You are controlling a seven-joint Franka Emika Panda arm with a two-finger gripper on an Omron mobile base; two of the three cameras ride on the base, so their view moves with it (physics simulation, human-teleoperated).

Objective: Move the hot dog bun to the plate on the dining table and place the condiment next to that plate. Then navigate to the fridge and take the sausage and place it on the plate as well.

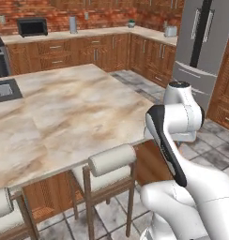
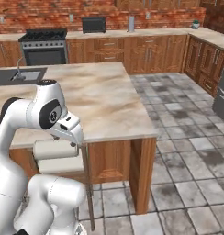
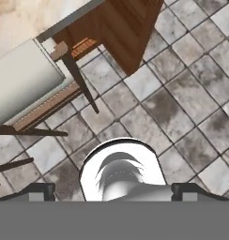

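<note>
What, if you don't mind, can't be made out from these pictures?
- Fridge: left base view's top and right edges crop it; doors closed, contents hidden.
- Dining table: left end, with its sink, cut by the frame.

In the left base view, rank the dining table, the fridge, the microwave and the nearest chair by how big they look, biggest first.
1. dining table
2. fridge
3. nearest chair, though nearness to the camera enlarges it
4. microwave, far back on the wall counter

Beige-brown marbled dining table [image 1: 74, 108], grey-silver fridge [image 1: 201, 42], red brick wall [image 1: 41, 9].
</note>
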